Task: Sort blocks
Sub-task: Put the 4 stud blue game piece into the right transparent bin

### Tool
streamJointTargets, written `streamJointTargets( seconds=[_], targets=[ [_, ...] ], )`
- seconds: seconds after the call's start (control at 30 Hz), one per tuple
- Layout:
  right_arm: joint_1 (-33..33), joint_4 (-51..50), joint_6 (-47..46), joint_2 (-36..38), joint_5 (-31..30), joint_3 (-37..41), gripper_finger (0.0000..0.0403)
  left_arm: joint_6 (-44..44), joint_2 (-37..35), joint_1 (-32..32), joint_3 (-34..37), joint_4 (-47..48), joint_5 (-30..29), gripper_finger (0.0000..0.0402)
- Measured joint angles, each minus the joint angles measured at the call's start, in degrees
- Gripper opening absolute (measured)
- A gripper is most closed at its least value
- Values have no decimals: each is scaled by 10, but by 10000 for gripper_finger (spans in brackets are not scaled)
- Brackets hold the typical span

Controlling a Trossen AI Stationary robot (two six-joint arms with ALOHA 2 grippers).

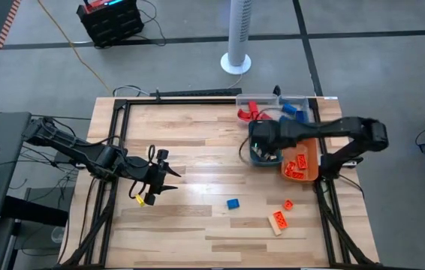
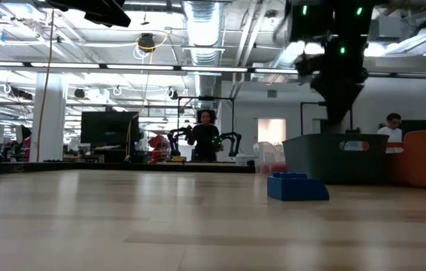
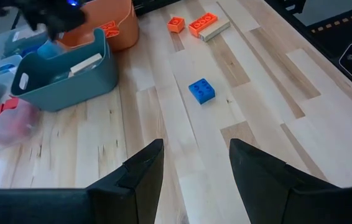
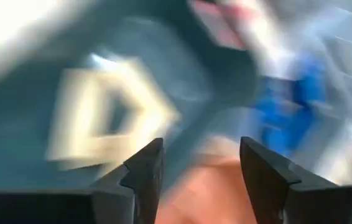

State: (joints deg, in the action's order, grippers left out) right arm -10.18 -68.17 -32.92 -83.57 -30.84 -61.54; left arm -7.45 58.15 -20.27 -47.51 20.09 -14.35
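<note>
Right gripper (image 1: 263,154) hangs over the teal tray (image 1: 258,159), fingers spread, nothing pinched. Left gripper (image 3: 194,163) spread too, well away from it. Blue block (image 1: 233,203) lies loose near that tray.

A wooden worktable (image 1: 197,150) in a large workshop, seen from above and from table height.

At the frame's right side, a teal tray (image 1: 261,155) touches an orange tray (image 1: 308,156); a clear tray (image 1: 272,101) sits above them. A white fan base (image 1: 236,63) stands on the grey floor, upper centre. A person (image 2: 206,135) stands far behind the table.
</note>
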Motion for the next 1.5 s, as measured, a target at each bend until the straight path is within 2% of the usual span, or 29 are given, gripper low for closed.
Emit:
streamJointTargets(
  seconds=[0.23, 0.37, 0.5, 0.63, 0.77, 0.97, 1.13, 1.3, 1.5],
  targets=[
    [162, 176, 23, -2, 130, 0, 207, 4, 0, 0, 0, 0, 0, 179],
    [243, 300, 54, -29, 141, 0, 207, 4, 0, 0, 0, 0, 0, 179],
    [286, 398, 56, -74, 143, 0, 207, 4, 0, 0, 0, -1, 0, 179],
    [306, 427, 80, -124, 146, 0, 208, 0, 0, 0, 0, -1, 0, 179],
    [314, 444, 95, -163, 177, 0, 211, -9, 0, 0, 0, -1, -1, 179],
    [313, 503, 106, -188, 217, 0, 237, -10, 0, 0, 0, -1, -8, 179],
    [314, 512, 119, -189, 219, 0, 262, -6, 0, 0, 0, -1, -14, 179],
    [319, 527, 135, -192, 218, 0, 266, -1, 0, 0, 0, 2, -14, 179],
    [333, 566, 150, -242, 217, 0, 266, 6, 0, 0, 0, 5, -14, 179]
  ],
)
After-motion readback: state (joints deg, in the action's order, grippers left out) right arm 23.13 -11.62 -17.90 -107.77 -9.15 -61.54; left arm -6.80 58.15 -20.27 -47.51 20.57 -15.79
